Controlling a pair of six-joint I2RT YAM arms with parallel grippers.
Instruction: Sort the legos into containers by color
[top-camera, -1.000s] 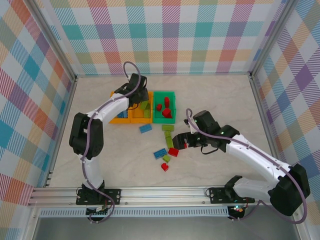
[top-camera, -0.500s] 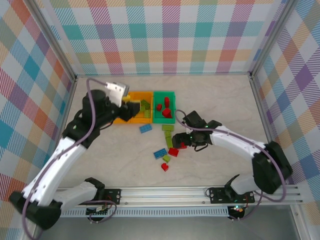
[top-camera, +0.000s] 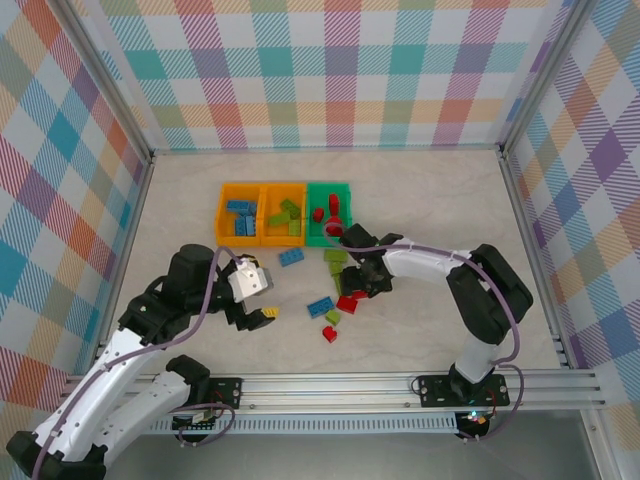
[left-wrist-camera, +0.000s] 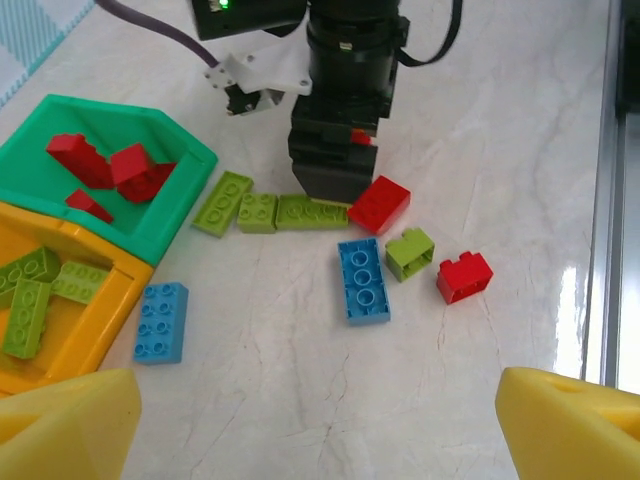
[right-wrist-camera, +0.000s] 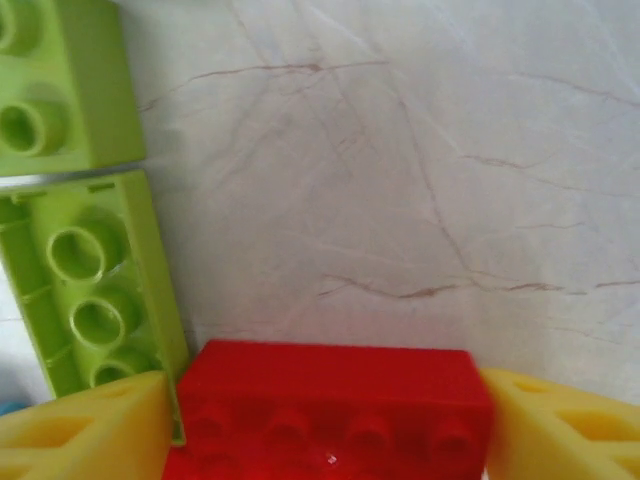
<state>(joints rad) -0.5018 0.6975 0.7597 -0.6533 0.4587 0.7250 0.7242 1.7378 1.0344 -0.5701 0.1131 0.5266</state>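
On the pale table, the bins sit in a row at the back: blue bricks left, green middle, red in the green one. Up front the left gripper hangs with its fingers spread wide. The right gripper is down among the loose bricks, pinching a red brick by both ends, just beside green ones.

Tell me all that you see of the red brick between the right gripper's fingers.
The red brick is shiny plastic, oblong, with a row of studs showing. It lies on the table, a yellow finger of the right gripper at each end; whether they squeeze it is unclear. A lime green brick touches one corner.
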